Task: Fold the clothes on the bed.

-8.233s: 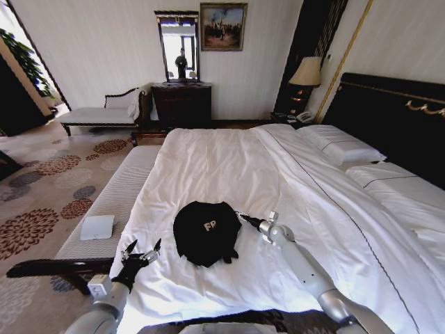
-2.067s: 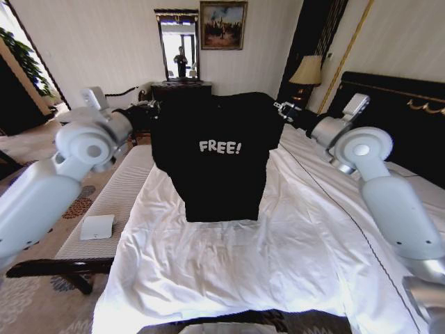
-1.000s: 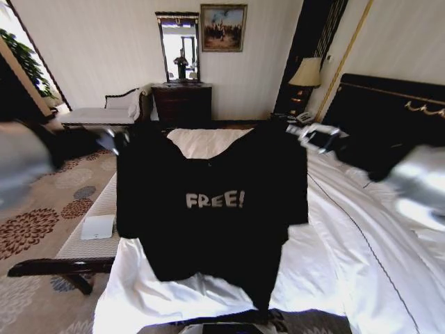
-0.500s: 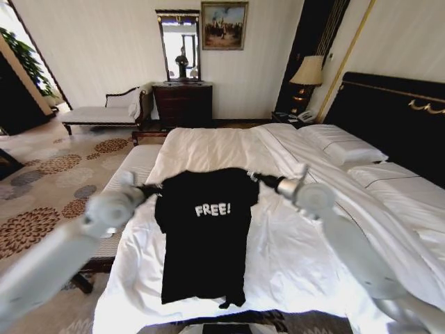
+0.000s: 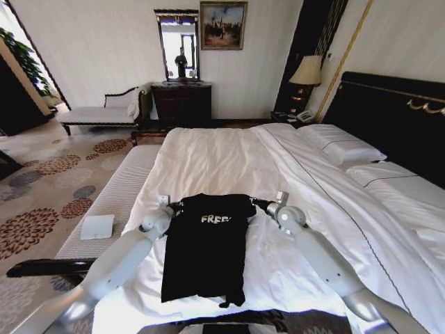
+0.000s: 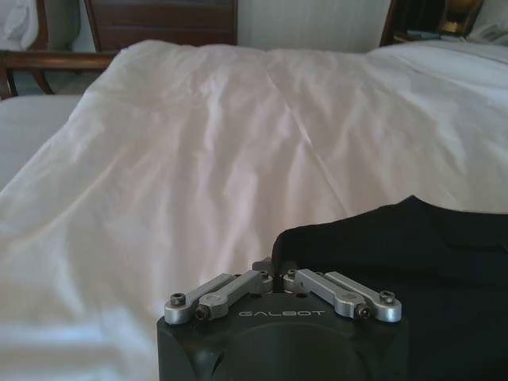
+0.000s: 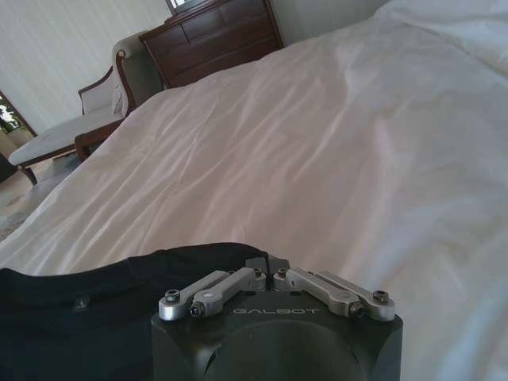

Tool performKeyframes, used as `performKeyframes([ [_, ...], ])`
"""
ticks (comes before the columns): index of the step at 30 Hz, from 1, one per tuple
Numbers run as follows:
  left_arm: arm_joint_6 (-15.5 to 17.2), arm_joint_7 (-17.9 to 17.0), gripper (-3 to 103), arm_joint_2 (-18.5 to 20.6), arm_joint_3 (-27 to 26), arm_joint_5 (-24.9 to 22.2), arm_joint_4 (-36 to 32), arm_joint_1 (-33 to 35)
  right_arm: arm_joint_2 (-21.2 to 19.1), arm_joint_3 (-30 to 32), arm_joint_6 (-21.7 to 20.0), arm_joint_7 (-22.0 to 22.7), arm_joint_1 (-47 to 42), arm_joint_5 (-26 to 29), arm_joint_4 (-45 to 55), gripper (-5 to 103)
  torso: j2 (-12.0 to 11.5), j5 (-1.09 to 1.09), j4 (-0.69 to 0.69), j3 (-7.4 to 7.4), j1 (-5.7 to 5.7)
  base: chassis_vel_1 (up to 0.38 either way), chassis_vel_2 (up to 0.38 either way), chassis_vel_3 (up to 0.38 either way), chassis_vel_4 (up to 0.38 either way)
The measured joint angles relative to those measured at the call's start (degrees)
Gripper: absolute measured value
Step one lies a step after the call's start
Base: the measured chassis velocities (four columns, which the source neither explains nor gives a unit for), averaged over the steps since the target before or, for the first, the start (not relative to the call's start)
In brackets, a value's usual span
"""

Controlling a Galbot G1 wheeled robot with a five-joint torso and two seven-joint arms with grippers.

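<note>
The bed (image 5: 229, 160) fills the middle and right of the head frame, white all over. The shirt's lower part lies on its near end, the top held up, lower centre, print up. My left fingers (image 5: 175, 206) are pinched on its left shoulder, my right fingers (image 5: 256, 203) on its right shoulder, both above the sheet.

Both arms outstretched, left end effector (image 5: 174, 207) and right end effector (image 5: 256, 203) clamped.
</note>
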Motion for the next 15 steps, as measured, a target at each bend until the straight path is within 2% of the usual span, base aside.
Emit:
performKeyframes([
  [1, 0.00, 0.00, 1, 0.00, 0.00, 0.00, 0.00, 0.00, 0.00, 0.00, 0.00, 0.00, 0.00, 0.00, 0.00, 0, 0.00, 0.00, 0.00, 0.00, 0.00, 0.000, 0.000, 0.000, 0.000],
  [4, -2.25, 1.33, 1, -4.93, 2.00, 1.74, 11.21, -8.18, 4.06, -3.31, 3.26, -0.92, 5.32, -2.88, -6.90, 0, 0.00, -0.01, -0.01, 0.00, 0.00, 0.000, 0.000, 0.000, 0.000],
  [5, -2.25, 1.33, 1, -4.93, 2.00, 1.74, 11.21, -8.18, 4.06, -3.31, 3.26, -0.92, 5.32, -2.88, -6.90, 0, 0.00, -0.01, -0.01, 0.00, 0.00, 0.000, 0.000, 0.000, 0.000],
  [7, -3.06, 2.30, 1, -7.92, 2.93, 2.47, 17.32, -12.62, 7.25, -5.32, 4.81, -1.32, 8.58, -4.01, -12.00, 0, 0.00, 0.00, 0.00, 0.01, 0.01, 0.000, 0.000, 0.000, 0.000],
  [8, -4.03, 3.35, 1, -10.90, 4.02, 3.26, 23.33, -16.74, 10.03, -7.09, 5.89, -1.99, 11.52, -5.15, -17.14, 0, -0.01, 0.00, 0.01, 0.01, 0.02, 0.000, 0.000, 0.000, 0.000],
  [9, -4.61, 4.05, 1, -12.36, 4.62, 3.72, 26.18, -18.50, 11.47, -8.01, 6.53, -2.39, 13.29, -5.84, -20.31, 0, -0.01, 0.01, 0.02, 0.02, 0.02, 0.000, 0.000, 0.000, 0.000],
  [10, -4.61, 4.05, 1, -12.36, 4.62, 3.72, 26.18, -18.50, 11.47, -8.01, 6.53, -2.39, 13.29, -5.84, -20.31, 0, -0.01, 0.01, 0.02, 0.02, 0.02, 0.000, 0.000, 0.000, 0.000],
  [13, -6.05, 6.13, 1, -16.89, 5.70, 4.91, 35.99, -23.93, 16.00, -10.19, 8.94, -4.17, 20.15, -8.54, -30.71, 0, -0.01, 0.00, -0.01, 0.02, 0.03, 0.000, 0.000, 0.000, 0.000],
  [15, -6.37, 6.63, 1, -18.18, 5.59, 5.33, 38.43, -25.03, 17.30, -10.41, 9.86, -4.74, 22.45, -9.51, -34.33, 0, -0.01, 0.00, 0.01, 0.01, 0.02, 0.000, 0.000, 0.000, 0.000],
])
